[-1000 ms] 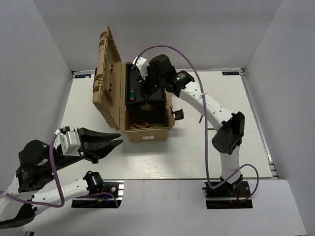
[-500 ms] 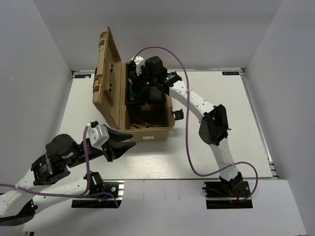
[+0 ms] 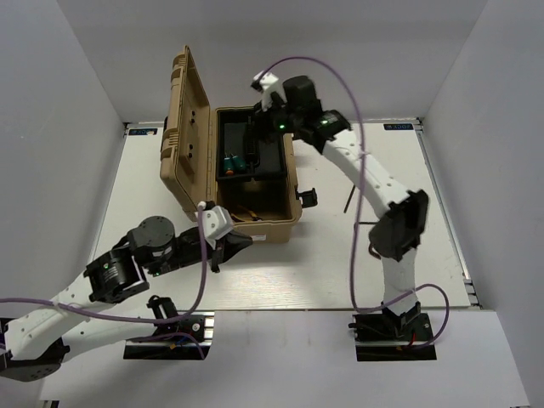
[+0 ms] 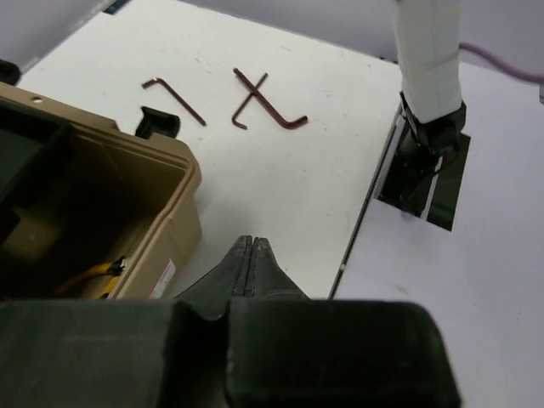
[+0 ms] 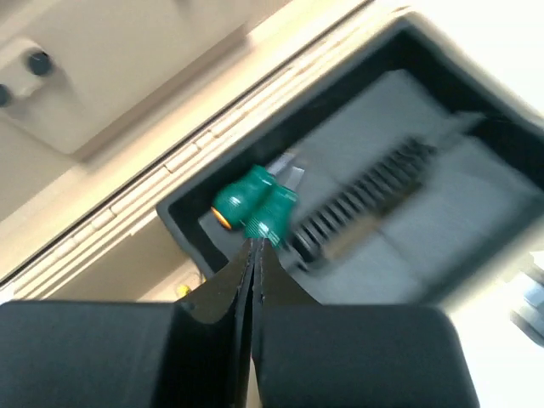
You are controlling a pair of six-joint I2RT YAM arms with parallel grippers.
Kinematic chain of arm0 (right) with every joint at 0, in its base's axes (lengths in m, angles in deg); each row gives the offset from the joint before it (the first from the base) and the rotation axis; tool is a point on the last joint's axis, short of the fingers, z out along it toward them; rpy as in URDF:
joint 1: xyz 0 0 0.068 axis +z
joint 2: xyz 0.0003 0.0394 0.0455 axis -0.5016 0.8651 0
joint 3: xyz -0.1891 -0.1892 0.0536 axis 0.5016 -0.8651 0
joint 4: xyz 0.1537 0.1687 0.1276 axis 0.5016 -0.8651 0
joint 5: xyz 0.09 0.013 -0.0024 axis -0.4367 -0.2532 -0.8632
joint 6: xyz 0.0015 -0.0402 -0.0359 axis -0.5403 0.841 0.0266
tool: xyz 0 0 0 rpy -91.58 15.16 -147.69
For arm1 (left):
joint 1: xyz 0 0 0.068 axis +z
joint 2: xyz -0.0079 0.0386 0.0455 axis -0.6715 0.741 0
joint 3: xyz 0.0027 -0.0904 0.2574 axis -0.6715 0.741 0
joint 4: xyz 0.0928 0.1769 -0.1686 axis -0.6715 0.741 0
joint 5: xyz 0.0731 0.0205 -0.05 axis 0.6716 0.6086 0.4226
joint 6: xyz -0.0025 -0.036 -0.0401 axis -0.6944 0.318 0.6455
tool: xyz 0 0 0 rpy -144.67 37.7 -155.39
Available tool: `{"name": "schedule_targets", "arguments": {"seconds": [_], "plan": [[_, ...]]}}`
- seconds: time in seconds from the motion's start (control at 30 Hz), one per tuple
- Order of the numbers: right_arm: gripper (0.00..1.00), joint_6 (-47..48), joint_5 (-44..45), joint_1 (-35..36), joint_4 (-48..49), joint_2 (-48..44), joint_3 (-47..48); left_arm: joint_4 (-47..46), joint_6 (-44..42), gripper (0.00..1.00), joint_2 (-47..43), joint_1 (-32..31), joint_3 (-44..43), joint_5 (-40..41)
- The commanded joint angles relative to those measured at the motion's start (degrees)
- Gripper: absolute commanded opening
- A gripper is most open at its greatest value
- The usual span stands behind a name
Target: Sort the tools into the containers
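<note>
White walls (image 3: pixel 476 68) on three sides, white table (image 3: pixel 323 255) beneath both arms. Toward the far left of that surface, tan toolbox (image 3: pixel 255 231) standing open, lid (image 3: pixel 189 127) propped upright along the left side. Across the far half of the box, black tray (image 3: pixel 255 146). In the tray's left part, two green-handled screwdrivers (image 3: pixel 235 160) side by side and touching, orange showing on one end in the right wrist view. Nearer, in the open compartment below the tray, yellow-handled pliers (image 4: pixel 98 276) on the box floor, partly hidden behind the wall.

Raised over the far right of the tray, right gripper (image 5: pixel 252 246), fingers pressed flat together with nothing between them. From its own camera, tips lined up on the screwdrivers and stopping just short of them; from overhead, off to their far right and clear of them.

Raised over the table just in front of the toolbox's near wall, left gripper (image 4: pixel 252 246), fingers likewise closed against each other and empty. Pliers just beyond it, inside the box, on the other side of that wall. Beyond it, on bare table right of the box, three thin reddish-brown hex keys (image 4: pixel 183 102): one alone near the black latch (image 4: pixel 159 121), two more crossed over each other just beside it. All three well apart from both grippers.
</note>
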Motion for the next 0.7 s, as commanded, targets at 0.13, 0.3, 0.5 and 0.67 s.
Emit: {"name": "schedule_targets", "arguments": {"seconds": [0.13,0.3,0.5,0.67], "plan": [[0.0,2.2,19.3,-9.6,-6.8,-25.4,-16.6,-4.3,-4.7,0.0,7.9,-0.4,1.3,-8.2],[0.58,2.8,18.0,-22.3,-17.9,-34.7,-32.9,-10.9,-7.2,0.29,13.2,-0.9,5.2,-15.7],[0.48,-1.6,11.2,-31.4,-21.7,-37.8,-46.6,-16.2,-10.3,0.54,18.9,-0.9,4.5,-24.0],[0.22,-5.0,12.6,-36.1,-19.9,-34.2,-55.2,-16.9,-11.4,0.54,19.2,-0.9,5.9,-26.5]]}}
